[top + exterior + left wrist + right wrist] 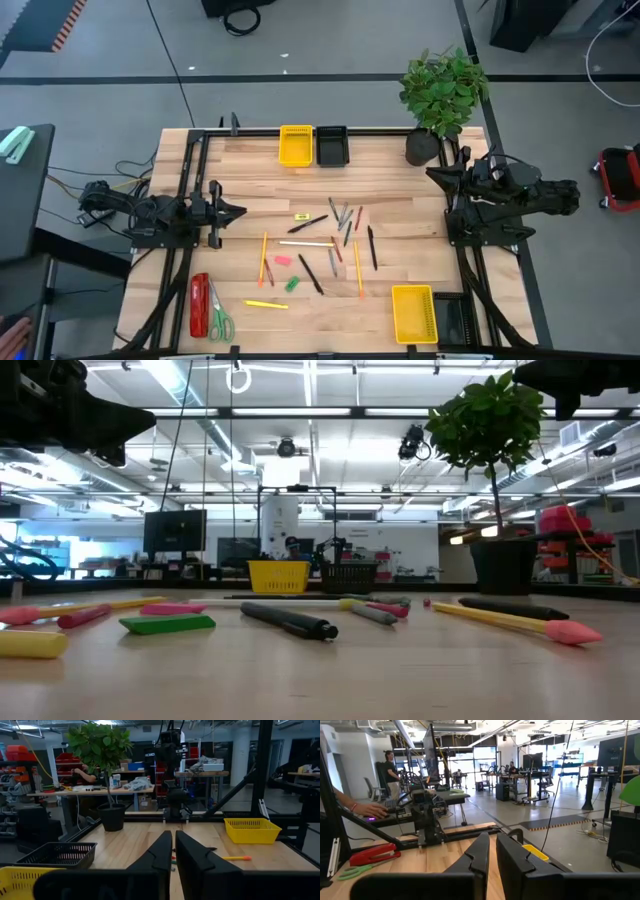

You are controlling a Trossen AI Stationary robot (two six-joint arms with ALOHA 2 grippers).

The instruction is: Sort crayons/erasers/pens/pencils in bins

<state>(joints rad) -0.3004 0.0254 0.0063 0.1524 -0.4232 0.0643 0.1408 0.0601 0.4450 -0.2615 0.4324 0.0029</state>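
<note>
The pens, pencils, crayons and erasers lie scattered flat on the middle of the wooden table. They include a black pen (310, 273), an orange pencil (264, 257), a beige pencil (306, 243), grey and red crayons (343, 218), a pink eraser (282, 260) and a green eraser (292, 284). A yellow bin (296, 145) and a black bin (332, 146) stand at the far edge. Another yellow bin (413, 313) and a black bin (455, 320) stand at the near right. My left gripper (240, 211) is shut and empty at the table's left. My right gripper (432, 172) is shut and empty at the far right.
A potted plant (443, 95) stands at the far right corner beside my right arm. A red stapler (199, 304) and green-handled scissors (219, 315) lie at the near left. People show at benches beyond the table in the wrist views.
</note>
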